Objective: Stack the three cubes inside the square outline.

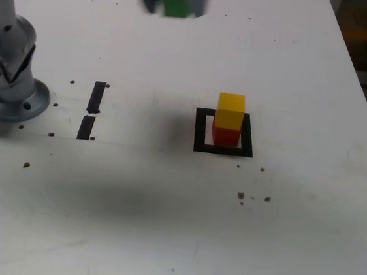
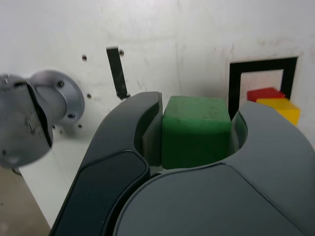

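Green cube [image 2: 195, 132], slightly scuffed on top, fills the tool [image 2: 195, 130]

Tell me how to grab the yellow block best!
Probably from straight above, pinching two opposite upright sides of the yellow block. It sits atop the red block, its sides look flat, and nothing stands beside it.

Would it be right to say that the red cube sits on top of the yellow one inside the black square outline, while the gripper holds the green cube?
Not quite: the exterior view shows the yellow cube on top of the red one. The rest is right.
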